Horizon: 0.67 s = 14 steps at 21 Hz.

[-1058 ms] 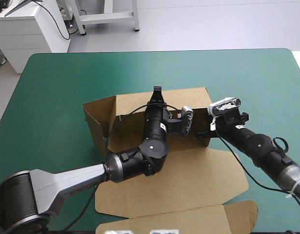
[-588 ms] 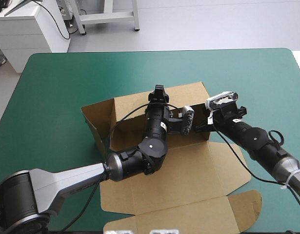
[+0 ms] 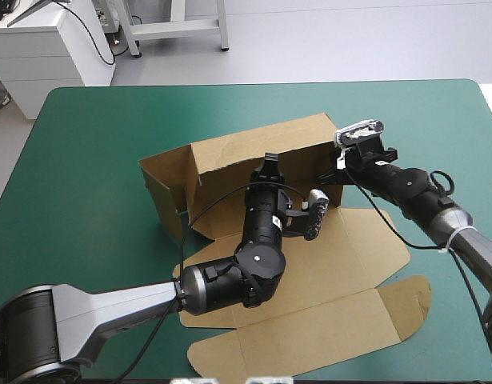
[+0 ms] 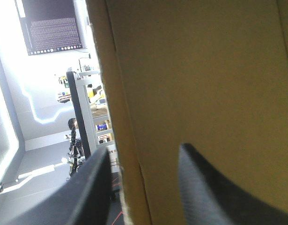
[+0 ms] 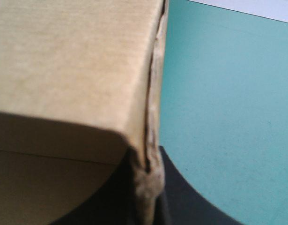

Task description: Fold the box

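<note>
The brown box [image 3: 254, 148] lies mid-table with its back wall raised and its lid [image 3: 350, 264] flat toward the front. Its left flap [image 3: 162, 192] stands up. My left gripper [image 3: 270, 162] is at the inner side of the back wall. In the left wrist view its black fingers [image 4: 94, 187] stand apart around the wall's top edge [image 4: 129, 187], so the left gripper [image 4: 144, 146] is open. My right gripper [image 3: 339, 164] is at the wall's right end. In the right wrist view the right gripper [image 5: 146, 178] is shut on the box's crumpled corner [image 5: 148, 140].
The teal-green cover [image 3: 94, 160] shows on every side of the box. The lid's front flaps [image 3: 310, 340] reach close to the table's near edge. Beyond the box's corner, the right wrist view shows bare cover [image 5: 228, 93].
The box has turned, its right end swinging toward the far edge with my right gripper on it. The left gripper has drawn back slightly. The lid has slid right.
</note>
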Available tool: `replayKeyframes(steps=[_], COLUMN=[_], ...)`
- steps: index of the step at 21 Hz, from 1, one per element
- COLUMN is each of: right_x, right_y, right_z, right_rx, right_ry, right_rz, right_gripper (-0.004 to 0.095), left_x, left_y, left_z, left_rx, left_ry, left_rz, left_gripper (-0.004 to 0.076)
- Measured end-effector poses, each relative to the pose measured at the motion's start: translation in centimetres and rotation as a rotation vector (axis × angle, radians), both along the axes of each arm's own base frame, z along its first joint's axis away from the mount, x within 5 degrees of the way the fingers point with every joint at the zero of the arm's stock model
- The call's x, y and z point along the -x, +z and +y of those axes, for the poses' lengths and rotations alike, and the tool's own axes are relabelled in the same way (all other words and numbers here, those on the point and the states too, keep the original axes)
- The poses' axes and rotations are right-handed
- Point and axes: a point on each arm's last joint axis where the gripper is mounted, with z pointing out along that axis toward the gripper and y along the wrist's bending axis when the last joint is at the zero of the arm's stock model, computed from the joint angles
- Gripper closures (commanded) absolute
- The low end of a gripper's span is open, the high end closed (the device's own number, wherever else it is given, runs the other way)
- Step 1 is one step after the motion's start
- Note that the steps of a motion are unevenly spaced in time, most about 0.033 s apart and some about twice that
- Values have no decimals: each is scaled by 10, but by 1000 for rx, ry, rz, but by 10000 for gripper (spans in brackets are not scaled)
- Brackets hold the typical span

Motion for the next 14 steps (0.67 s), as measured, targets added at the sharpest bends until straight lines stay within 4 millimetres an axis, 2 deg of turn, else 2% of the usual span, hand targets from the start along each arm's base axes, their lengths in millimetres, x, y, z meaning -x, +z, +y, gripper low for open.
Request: replayKeyframes(steps=[3, 5, 8, 11, 14], right_x=[-3, -3, -3, -3, -3], right_y=[-1, 0, 0, 0, 0], right_z=[-10, -11, -10, -10, -11], right_rx=[5, 10, 8, 7, 7], right_ry=[-6, 1, 2, -1, -5], right_rz=[13, 15, 17, 22, 26], right_gripper=[927, 927, 927, 927, 927], left_x=[6, 4, -10, -28, -43], left_y=[-4, 4, 28, 63, 89], left_z=[6, 17, 41, 66, 85], left_rx=[-74, -64, -13, 108, 261], left_ry=[-81, -98, -36, -18, -30], left_rz=[181, 328, 573, 812, 883], left_gripper=[728, 728, 728, 730, 731])
